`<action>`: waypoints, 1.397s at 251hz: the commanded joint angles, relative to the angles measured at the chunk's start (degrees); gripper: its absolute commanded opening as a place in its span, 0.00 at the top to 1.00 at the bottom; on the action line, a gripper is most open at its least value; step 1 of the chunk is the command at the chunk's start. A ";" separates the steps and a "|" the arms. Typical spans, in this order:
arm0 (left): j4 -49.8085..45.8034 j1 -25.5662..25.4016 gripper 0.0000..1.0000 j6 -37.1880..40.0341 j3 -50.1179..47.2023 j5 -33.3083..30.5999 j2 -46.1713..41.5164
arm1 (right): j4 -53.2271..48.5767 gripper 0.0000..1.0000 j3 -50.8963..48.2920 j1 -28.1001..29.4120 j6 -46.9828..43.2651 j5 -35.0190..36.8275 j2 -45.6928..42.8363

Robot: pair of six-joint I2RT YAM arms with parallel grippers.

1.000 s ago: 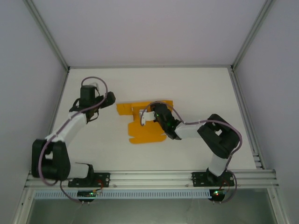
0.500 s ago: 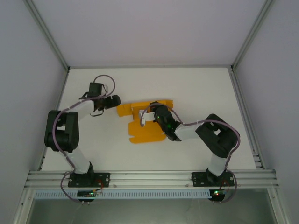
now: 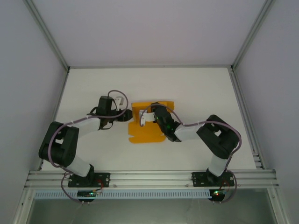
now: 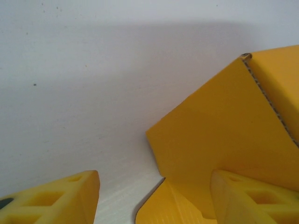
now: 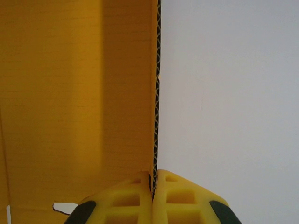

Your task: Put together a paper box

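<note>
The table (image 3: pixel 196 93) is leaving open room all round. The paper box (image 3: pixel 147 133) is lying mid-table, half folded: light, stiff corrugated card, I'm judging, best pinched at flap edges. My right gripper (image 5: pixel 153 184) is clamping a wall edge; my left gripper (image 4: pixel 154 200) is hanging parted at a raised flap.

The left gripper (image 3: pixel 125 113) has swung right across the tabletop (image 3: pixel 196 88) from the far-left side to the paper box (image 3: pixel 147 133), its jaws narrowing, while the box's left flap (image 4: pixel 219 135), flat a second ago, now stands raised.
</note>
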 commanded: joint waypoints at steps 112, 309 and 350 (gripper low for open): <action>29.10 -4.64 0.38 5.64 -15.23 -4.46 -2.96 | 17.31 1.00 -6.67 6.71 -10.22 8.48 4.14; 37.60 -9.47 0.84 5.69 -8.45 -18.36 7.92 | -14.88 1.00 -2.81 5.67 9.57 2.81 -1.94; 34.84 -10.72 1.00 3.07 -6.91 -28.92 10.53 | -16.65 1.00 -1.56 5.42 11.06 2.57 -2.14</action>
